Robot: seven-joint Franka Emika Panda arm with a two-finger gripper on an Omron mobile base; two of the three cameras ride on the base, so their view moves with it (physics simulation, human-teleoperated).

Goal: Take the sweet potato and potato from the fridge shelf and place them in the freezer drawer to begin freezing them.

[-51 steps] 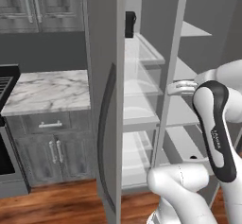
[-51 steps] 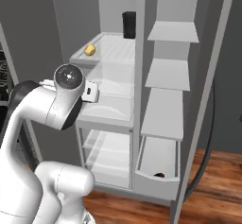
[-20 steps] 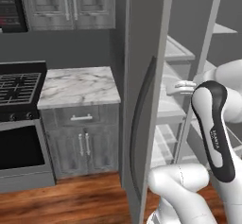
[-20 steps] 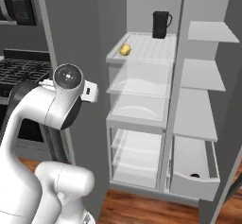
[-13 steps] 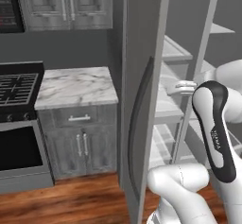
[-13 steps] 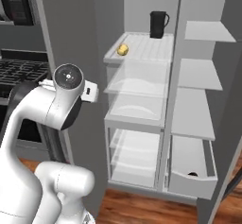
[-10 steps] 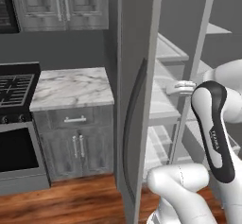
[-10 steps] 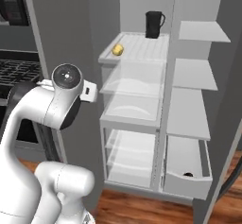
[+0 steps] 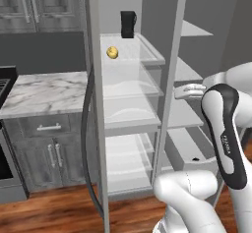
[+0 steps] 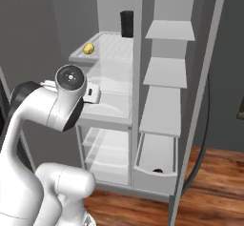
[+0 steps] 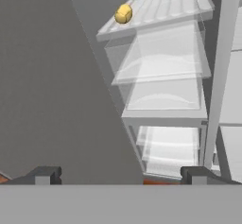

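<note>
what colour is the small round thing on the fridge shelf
Yellow-gold potato on the ribbed white fridge shelf; clearest in the hand view.

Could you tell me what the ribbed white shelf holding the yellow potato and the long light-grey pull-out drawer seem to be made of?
The ribbed white fridge shelf under the yellow potato looks like translucent plastic or frosted glass: fine moulded lines, a clear front lip. The light-grey freezer drawer looks like opaque matte plastic: flat even colour, no shine, low thin walls.
</note>
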